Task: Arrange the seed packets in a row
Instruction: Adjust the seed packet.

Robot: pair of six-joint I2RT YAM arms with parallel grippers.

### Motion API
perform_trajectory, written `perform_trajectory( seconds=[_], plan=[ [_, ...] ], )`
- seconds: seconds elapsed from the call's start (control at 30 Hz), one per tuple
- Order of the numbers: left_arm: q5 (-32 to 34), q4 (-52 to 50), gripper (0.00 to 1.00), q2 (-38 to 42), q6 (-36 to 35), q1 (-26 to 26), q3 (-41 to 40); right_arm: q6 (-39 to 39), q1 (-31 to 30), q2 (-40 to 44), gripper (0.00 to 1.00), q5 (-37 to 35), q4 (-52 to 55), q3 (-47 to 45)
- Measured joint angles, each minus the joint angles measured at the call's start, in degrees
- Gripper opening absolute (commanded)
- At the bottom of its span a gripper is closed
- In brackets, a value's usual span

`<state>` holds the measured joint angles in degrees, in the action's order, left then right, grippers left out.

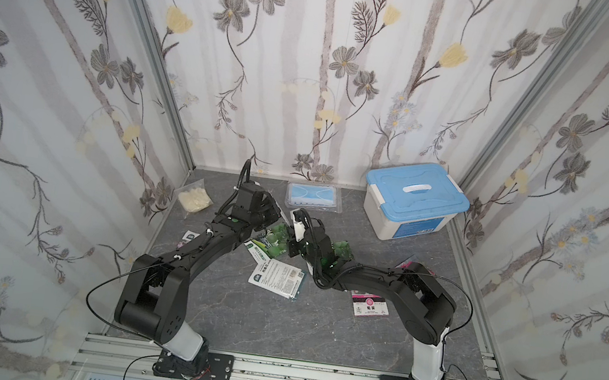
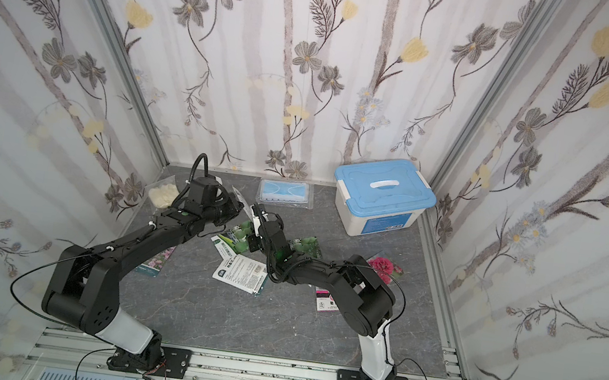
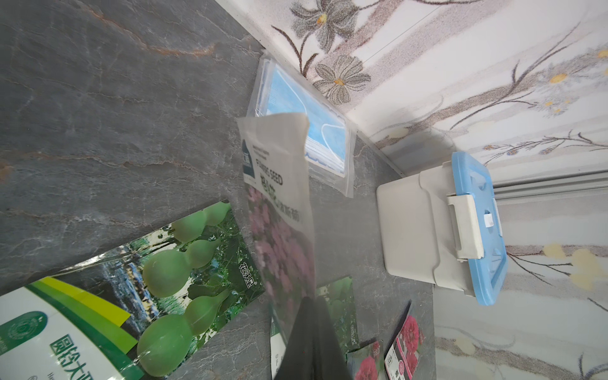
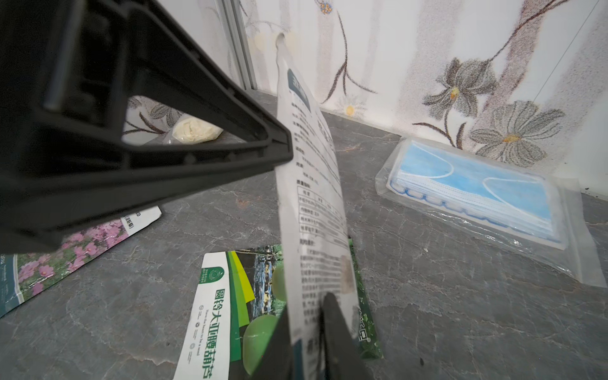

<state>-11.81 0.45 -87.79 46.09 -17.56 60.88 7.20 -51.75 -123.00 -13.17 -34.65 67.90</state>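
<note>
Pincers both press together on the same seed packet. The left pincer (image 4: 283, 154) nips a long edge of it and the right pincer (image 4: 306, 307) pinches an end. The held packet (image 4: 309, 197) stands on edge in the air over the middle of the grey marbled table (image 1: 277, 327). Its white printed back faces the right wrist camera and its purple-pink flower front faces the left wrist camera.

In the far right corner sits a white storage box (image 1: 413, 201) with its blue lid on. Left of it, against the far wall, lies a clear mask bag (image 1: 312, 196) holding blue face masks.

6 more seed packets lie flat on the table:
- The left gourd packet (image 1: 267, 244) is face up beneath the pincers.
- The right gourd packet (image 2: 307, 245) lies just to its right, partly hidden under the right arm.
- The face-down packet (image 1: 277, 277), white back and barcode up, lies nearer and touches the left gourd packet.
- The red-bloom packet (image 2: 382, 267) is on the right, partly under the right arm's elbow.
- The pink-labelled packet (image 1: 367, 305) shows only its near end from under that arm.
- The flower packet (image 2: 158, 259) lies on the left, mostly under the left arm.

A small clear cream bag (image 1: 194, 198) rests in the far left corner
</note>
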Motion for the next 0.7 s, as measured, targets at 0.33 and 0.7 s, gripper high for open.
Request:
perform_trajectory(
  seconds=[0.33, 0.7],
  plan=[
    [-1.40, -2.43, 0.03, 0.76, 0.46, -0.17, 2.25, 0.90, 0.76, 2.27, 0.00, 0.31, -2.21, -2.32],
    [-2.62, -3.61, 0.90, 6.62, 2.10, 0.02, 3.50, 8.46, 2.32, 15.06, 0.00, 3.32, -4.09, -15.34]
  ],
)
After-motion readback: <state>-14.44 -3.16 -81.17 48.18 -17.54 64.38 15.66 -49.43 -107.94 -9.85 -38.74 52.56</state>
